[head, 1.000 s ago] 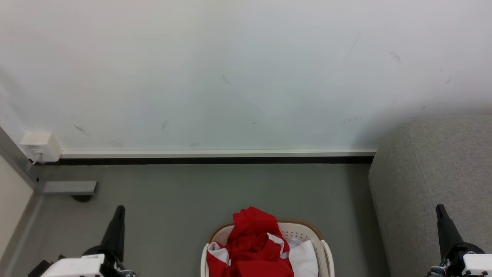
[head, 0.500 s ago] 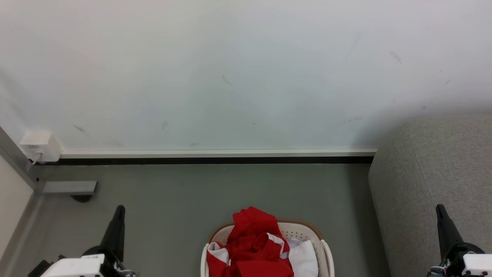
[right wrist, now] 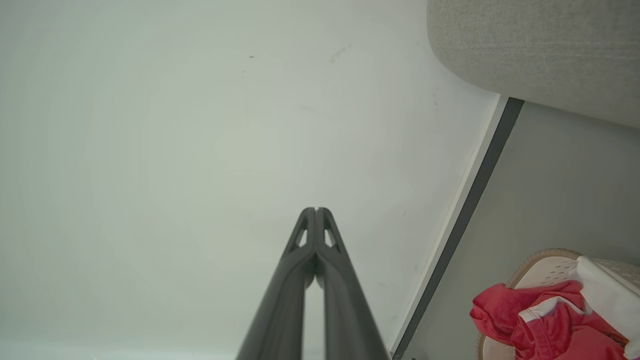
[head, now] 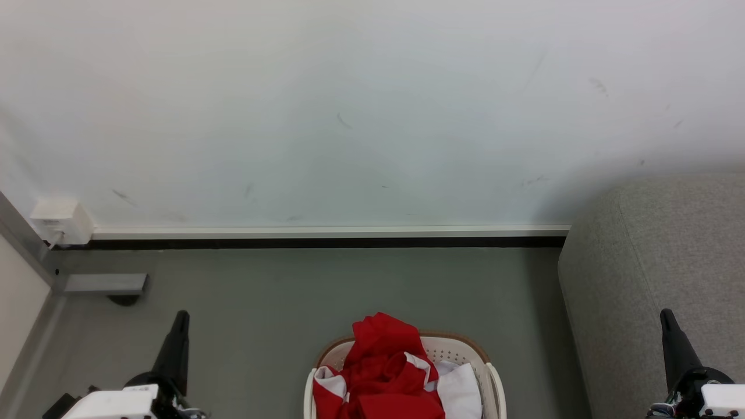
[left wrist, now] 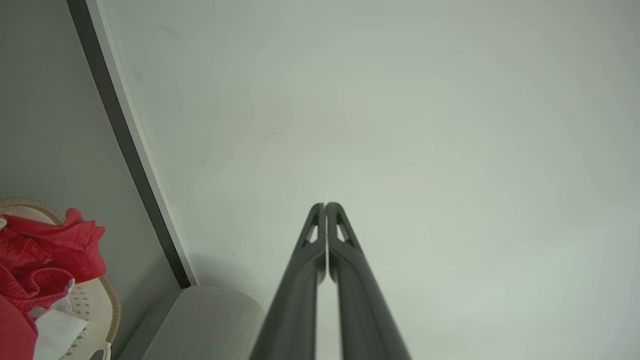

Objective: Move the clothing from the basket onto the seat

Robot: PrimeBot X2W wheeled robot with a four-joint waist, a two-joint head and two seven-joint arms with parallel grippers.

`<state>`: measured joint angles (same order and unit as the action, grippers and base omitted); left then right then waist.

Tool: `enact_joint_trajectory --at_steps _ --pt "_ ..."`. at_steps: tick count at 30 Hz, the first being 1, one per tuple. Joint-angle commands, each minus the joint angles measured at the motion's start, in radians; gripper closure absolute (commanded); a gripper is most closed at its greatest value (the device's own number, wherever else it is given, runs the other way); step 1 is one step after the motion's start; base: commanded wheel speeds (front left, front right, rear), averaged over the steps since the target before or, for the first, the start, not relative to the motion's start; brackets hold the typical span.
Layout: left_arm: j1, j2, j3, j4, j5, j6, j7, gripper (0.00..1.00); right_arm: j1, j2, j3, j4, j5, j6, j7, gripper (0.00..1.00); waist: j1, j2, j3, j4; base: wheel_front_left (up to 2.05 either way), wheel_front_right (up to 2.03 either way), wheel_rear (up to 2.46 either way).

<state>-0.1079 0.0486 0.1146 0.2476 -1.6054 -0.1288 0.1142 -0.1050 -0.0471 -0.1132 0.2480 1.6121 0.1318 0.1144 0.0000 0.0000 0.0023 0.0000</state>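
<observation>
- Your left gripper is at the near left. Its two dark fingers are pressed together and nothing is between them.
- Your right gripper is at the near right, in front of the seat. Its fingers also meet tip to tip and hold nothing.
- The bottom edge of the head view cuts off both gripper bodies, so you see little more than the fingers and part of each white housing.
- The basket loses its near half to that same edge. You see only its far curve, with the brown woven rim and the perforated cream wall.
- The seat runs off the right edge, leaving only a rounded grey end with one stitched seam.
- A white fabric lies at the basket's right side. You cannot tell whether it belongs to the red garments or is a separate piece.
- Around you there is a pale scuffed wall at the far side and a white skirting strip with a dark band under it. A small white box sits at the far left, with a grey metal piece just below it.
- Grey floor separates the basket from the seat and from each gripper.
- The clothing lies in the basket, near and central between your grippers, left of the seat and apart from it. It is bright red and crumpled, it rises above the rim, and white panels show among the folds.
</observation>
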Motion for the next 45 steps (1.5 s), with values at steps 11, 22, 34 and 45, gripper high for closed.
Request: enact_joint_trajectory --at_steps 11,22,34,45 --pt "-0.008 0.003 0.001 -0.003 -0.014 -0.005 0.003 1.00 -0.013 -0.007 -0.004 -0.006 0.000 -0.003 0.002 1.00 0.0000 0.0000 0.000 0.000 0.00 0.00 0.00" --pt "-0.008 0.003 0.001 -0.003 -0.014 -0.005 0.003 1.00 -0.013 -0.007 -0.004 -0.006 0.000 -0.003 0.002 1.00 0.0000 0.0000 0.000 0.000 0.00 0.00 0.00" --pt "-0.008 0.003 0.001 -0.003 -0.014 -0.005 0.003 1.00 -0.013 -0.007 -0.004 -0.006 0.000 -0.003 0.002 1.00 0.0000 0.0000 0.000 0.000 0.00 0.00 0.00" --pt "0.011 -0.003 -0.021 0.014 0.006 0.002 -0.028 0.00 0.015 0.005 0.020 0.008 -0.019 0.000 -0.027 0.00 0.0000 0.0000 0.000 0.000 0.00 0.00 0.00"
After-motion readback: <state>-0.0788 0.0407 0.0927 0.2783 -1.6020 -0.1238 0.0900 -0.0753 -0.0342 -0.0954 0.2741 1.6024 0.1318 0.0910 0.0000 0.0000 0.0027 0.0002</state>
